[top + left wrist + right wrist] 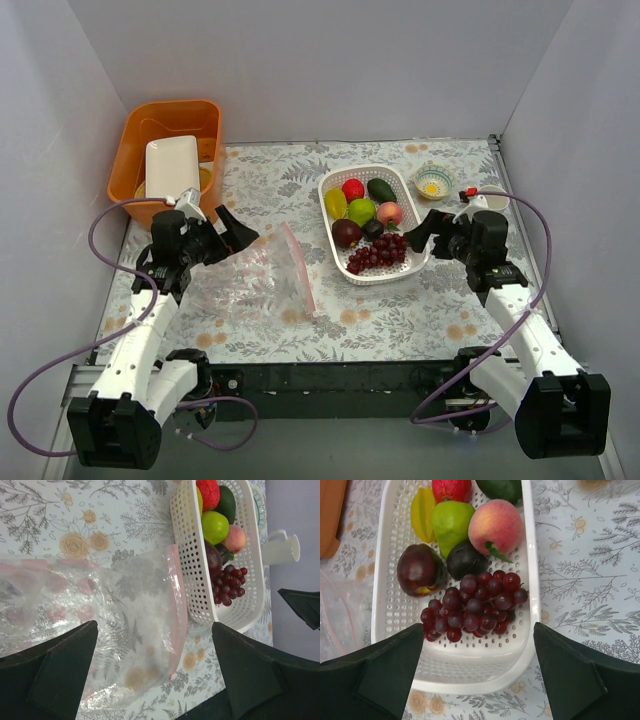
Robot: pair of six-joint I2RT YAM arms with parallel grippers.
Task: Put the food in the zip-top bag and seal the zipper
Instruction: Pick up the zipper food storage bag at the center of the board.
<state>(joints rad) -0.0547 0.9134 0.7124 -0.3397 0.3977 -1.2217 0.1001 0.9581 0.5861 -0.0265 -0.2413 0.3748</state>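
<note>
A floral-patterned table (400, 310) fills a white-walled booth, with both arms rising from its near edge. The left gripper (237, 230) hangs over the zip-top bag (255, 280) with its fingers spread wide and nothing between them. The right gripper (425, 232) is just as slack and empty, poised at the near end of the white basket (532, 580).

The bag lies flat and crinkled on the cloth, its pink zipper (300, 265) on the edge facing the basket; whether the mouth is parted I cannot tell. None of the food is bagged: the grapes (472, 605), dark plum (419, 570), peach (496, 526) and green fruit (451, 525) all sit in the basket. Farther back stand an orange tub (135, 150) and a small bowl (433, 183).

The likely trouble is the film. Pinched from above, both layers may come up together and keep the mouth shut, or the bag may skid. The round fruits could squirt from the fingers, and the light basket might drag along
</note>
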